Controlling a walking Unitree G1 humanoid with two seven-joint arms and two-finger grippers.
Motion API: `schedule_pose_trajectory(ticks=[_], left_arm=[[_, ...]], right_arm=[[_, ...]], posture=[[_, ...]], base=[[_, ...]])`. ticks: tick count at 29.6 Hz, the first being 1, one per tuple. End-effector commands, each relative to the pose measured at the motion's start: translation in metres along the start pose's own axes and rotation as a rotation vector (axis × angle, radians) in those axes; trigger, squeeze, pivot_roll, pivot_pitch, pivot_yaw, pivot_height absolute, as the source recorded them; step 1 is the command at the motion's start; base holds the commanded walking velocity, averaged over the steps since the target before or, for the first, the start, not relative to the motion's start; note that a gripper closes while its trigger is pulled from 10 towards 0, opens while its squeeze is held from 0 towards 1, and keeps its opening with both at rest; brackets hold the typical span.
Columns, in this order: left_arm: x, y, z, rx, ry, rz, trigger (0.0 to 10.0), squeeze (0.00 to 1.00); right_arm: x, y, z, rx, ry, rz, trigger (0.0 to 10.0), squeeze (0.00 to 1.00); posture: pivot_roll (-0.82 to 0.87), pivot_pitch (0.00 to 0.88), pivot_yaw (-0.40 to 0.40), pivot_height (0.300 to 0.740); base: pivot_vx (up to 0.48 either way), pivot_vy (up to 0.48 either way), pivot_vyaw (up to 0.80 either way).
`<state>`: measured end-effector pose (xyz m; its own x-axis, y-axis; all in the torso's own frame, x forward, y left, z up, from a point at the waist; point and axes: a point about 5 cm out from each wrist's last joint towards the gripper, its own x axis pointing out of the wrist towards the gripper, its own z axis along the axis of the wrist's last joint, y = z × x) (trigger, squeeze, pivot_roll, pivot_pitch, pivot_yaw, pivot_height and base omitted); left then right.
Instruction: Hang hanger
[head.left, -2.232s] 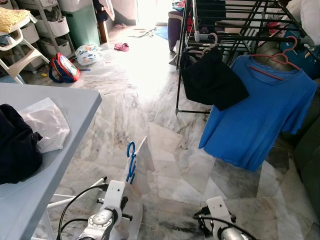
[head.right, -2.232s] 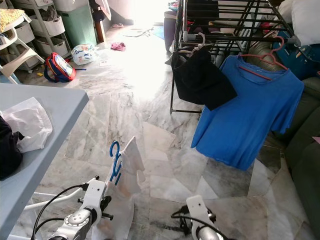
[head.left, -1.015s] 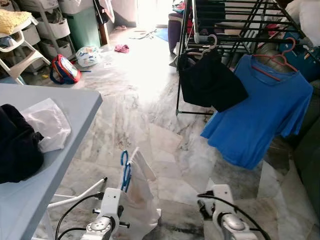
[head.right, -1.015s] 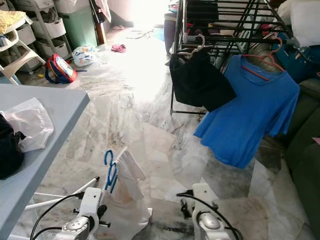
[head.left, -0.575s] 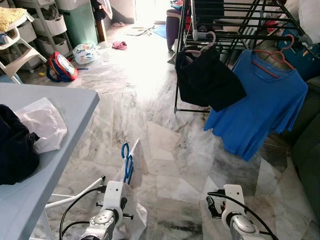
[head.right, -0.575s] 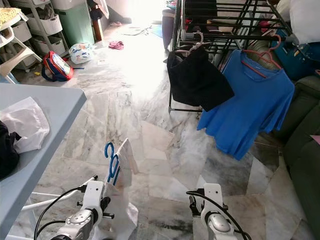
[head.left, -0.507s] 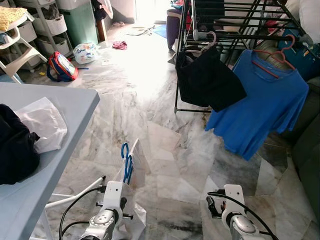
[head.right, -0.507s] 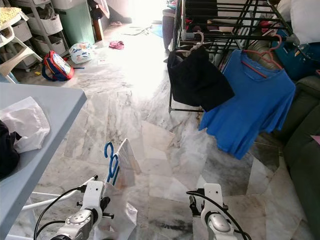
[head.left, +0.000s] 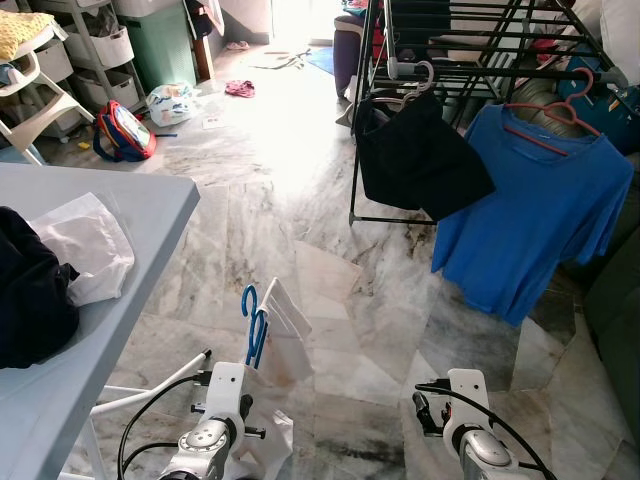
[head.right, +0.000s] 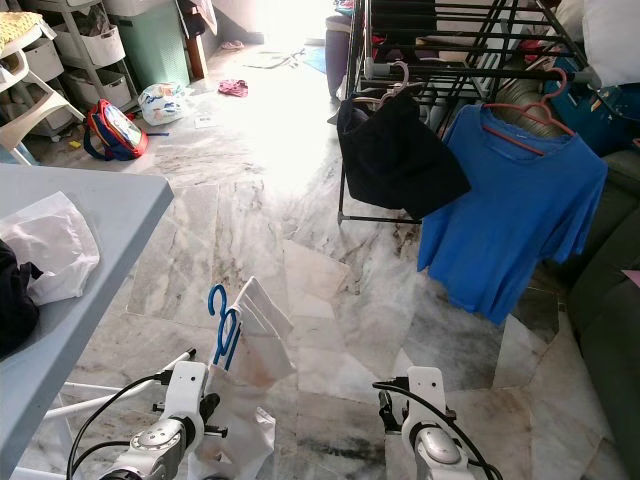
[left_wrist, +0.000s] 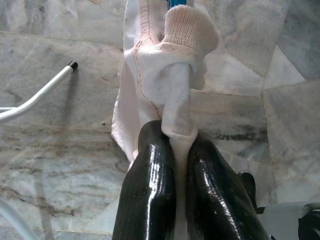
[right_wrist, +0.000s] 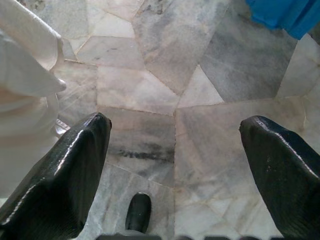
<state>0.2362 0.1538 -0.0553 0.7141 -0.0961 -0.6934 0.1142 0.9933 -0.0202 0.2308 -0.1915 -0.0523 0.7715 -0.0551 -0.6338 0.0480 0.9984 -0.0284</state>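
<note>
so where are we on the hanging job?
Done: white garment is on the blue hanger, and the left gripper is shut on the cloth. In hand: carrying it low above the floor. Left: reach the drying rack ahead on the right and hook it on. Right gripper is open.

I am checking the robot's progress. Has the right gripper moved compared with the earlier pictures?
Yes. The right gripper hangs open over the marble floor, low in the head views throughout; the scene barely shifts between pictures, but the gripper has moved.
</note>
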Motion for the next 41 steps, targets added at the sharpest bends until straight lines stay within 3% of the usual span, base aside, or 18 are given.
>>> schedule_pose_trajectory(ticks=[1,4,6,8,22,41], left_arm=[[0.001,0.001,0.008,0.022,-0.033,-0.007,10.0,0.00],[0.001,0.000,0.009,0.025,-0.039,-0.011,10.0,0.00],[0.005,0.005,0.033,-0.003,-0.101,0.019,10.0,0.00],[0.006,0.008,0.045,-0.010,-0.129,0.032,10.0,0.00],[0.006,0.007,0.042,-0.007,-0.116,0.036,10.0,0.00],[0.003,0.016,0.024,0.037,-0.042,0.060,10.0,0.00]], right_arm=[[0.001,0.000,0.004,0.008,-0.019,-0.004,10.0,0.00],[0.001,0.001,0.004,0.012,-0.019,-0.005,10.0,0.00],[0.002,0.013,0.003,-0.015,0.004,0.024,10.0,0.00],[0.002,0.018,0.001,-0.032,0.019,0.039,10.0,0.00],[0.002,0.022,0.000,-0.042,0.028,0.052,10.0,0.00],[0.001,0.019,-0.007,-0.033,0.063,0.039,10.0,0.00]], posture=[[0.01,0.117,-0.014,0.740],[0.01,0.118,-0.015,0.740],[0.04,0.101,-0.043,0.740],[0.04,0.100,-0.042,0.740],[0.05,0.089,-0.034,0.740],[0.03,0.054,-0.011,0.740]], base=[[0.000,0.000,0.00],[0.000,0.000,0.00],[0.000,-0.435,0.00],[0.000,-0.416,0.00],[0.000,-0.410,0.00],[0.000,0.000,0.00]])
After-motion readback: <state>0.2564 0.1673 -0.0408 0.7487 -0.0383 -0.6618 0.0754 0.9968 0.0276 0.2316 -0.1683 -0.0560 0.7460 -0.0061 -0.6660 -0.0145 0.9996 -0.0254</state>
